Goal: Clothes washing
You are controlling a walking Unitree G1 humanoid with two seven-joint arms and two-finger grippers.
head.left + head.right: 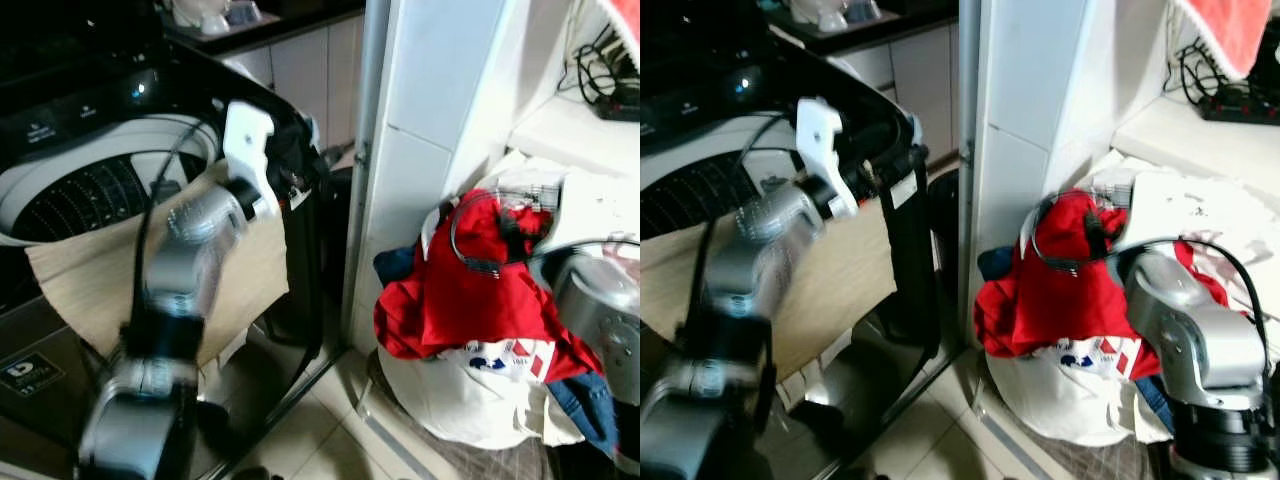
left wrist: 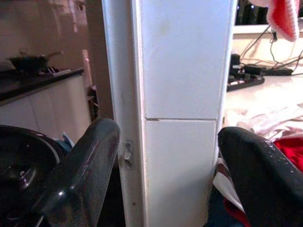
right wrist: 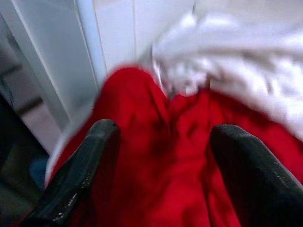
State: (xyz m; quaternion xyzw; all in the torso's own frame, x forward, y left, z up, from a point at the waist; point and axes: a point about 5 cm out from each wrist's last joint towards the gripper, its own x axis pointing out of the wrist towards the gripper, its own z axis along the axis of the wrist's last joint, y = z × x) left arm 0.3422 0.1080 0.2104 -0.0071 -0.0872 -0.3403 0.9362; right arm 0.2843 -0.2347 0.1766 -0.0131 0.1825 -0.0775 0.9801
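Our right gripper, fingers spread, hovers directly over red garment; left gripper spread, farther off

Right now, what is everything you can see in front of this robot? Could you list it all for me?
Top-loading washing machine: one, black body with white rim, lid open, on the robot's left.
Beige sheet: one, at the machine's front edge.
White tiled pillar: one, centre, between machine and laundry.
Crumpled red garment: one, on top of the pile at right.
White garments: several, around and under the red one.
Blue fabric: two areas, at the pile's left edge, by the pillar, and at its lower right.
Black cables and power strip: on the white ledge behind the pile.
Left claw: open, raised near the machine, facing the pillar.
Right claw: open, just above the red garment.
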